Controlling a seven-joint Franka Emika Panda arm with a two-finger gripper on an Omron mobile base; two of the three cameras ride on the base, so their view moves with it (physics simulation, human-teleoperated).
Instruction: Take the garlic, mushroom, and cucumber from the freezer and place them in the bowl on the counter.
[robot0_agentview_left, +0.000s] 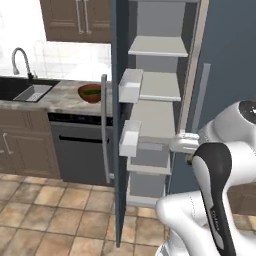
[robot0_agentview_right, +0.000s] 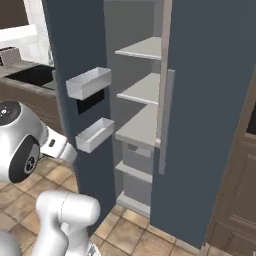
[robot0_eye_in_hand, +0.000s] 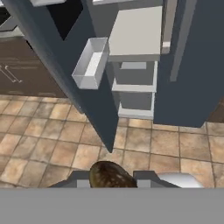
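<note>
In the hand view, my gripper is shut on the mushroom, a brown rounded lump held above the tiled floor. It faces the freezer, whose slate-blue door stands open on light grey shelves. On the counter, left of the door, sits the reddish-brown bowl. The dark green cucumber lies in it. The garlic is out of view.
White door bins jut from the open door, and its long grey handle faces the counter. A black sink with a faucet lies at the far left. A dishwasher stands under the counter. Tiled floor spreads below.
</note>
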